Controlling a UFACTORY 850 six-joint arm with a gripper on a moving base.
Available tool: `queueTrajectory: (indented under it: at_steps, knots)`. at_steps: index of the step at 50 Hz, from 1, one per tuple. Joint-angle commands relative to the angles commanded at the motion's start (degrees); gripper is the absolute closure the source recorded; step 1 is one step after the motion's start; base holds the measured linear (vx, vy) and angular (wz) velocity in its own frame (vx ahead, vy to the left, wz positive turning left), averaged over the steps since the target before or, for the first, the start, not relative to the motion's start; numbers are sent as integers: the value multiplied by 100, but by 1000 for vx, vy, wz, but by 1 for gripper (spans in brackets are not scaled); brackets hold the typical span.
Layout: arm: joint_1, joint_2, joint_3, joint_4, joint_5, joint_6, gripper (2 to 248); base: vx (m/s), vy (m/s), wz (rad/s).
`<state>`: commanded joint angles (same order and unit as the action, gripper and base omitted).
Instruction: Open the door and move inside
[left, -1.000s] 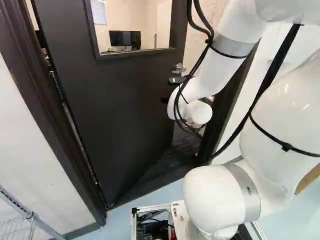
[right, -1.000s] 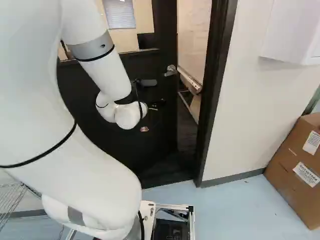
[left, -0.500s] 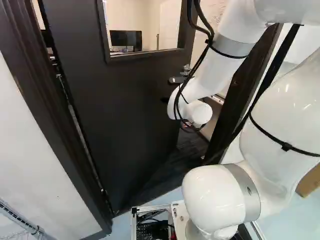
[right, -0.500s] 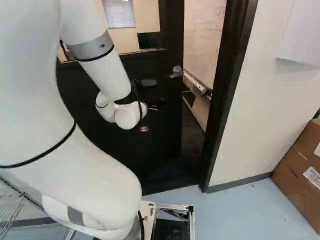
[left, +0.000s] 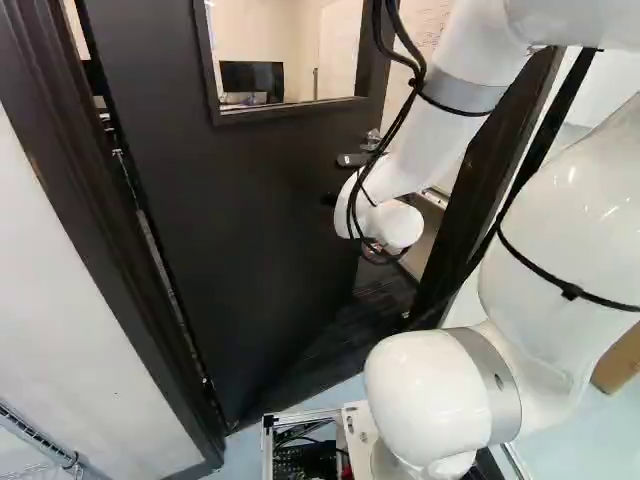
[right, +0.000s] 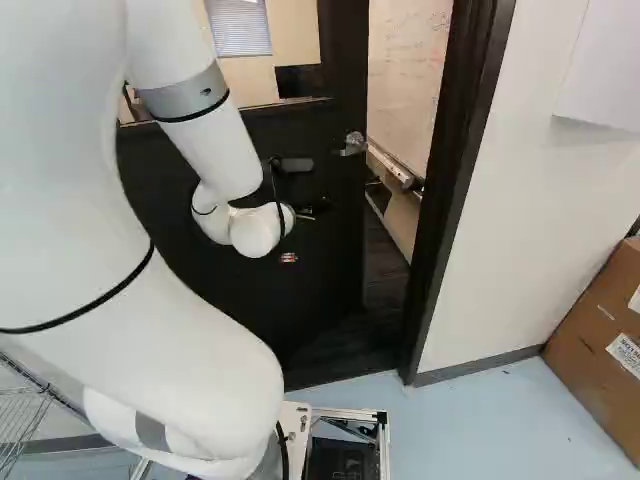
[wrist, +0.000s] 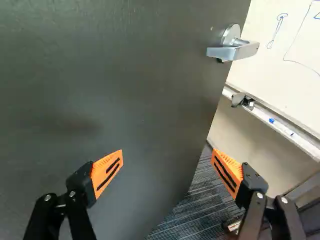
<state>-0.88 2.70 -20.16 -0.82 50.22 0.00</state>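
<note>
The dark door (left: 250, 220) stands ajar, swung away from its frame (right: 455, 190). Its silver lever handle (right: 352, 144) is near the free edge; the wrist view shows the handle (wrist: 232, 50) ahead of the gripper, well beyond its fingers and not touched. In the right base view my gripper (right: 305, 214) is mostly hidden behind the white wrist, in front of the door. Up close in the wrist view the gripper (wrist: 167, 151) is spread wide with nothing held, one finger over the door face (wrist: 100, 75), the other over the opening past its edge.
Through the gap appear a whiteboard (wrist: 285, 65) with a tray and dark carpet (wrist: 192, 212). A white wall (right: 540, 230) and cardboard box (right: 600, 350) are right of the doorway. A wire rack (left: 35, 440) stands at the left.
The base has turned left, shifting the scene rightward in both base views, mostly before the half-second-old frames. The gap beside the door looks wider. The arm holds its pose over its joint.
</note>
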Motion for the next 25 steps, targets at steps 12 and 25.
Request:
queueTrajectory:
  at_steps: [12, 25]
  knots:
    - [74, -144, -143, 109, 0, 0, 3, 0, 0, 0]
    - [186, -303, -304, 320, 0, 0, 3, 0, 0, 0]
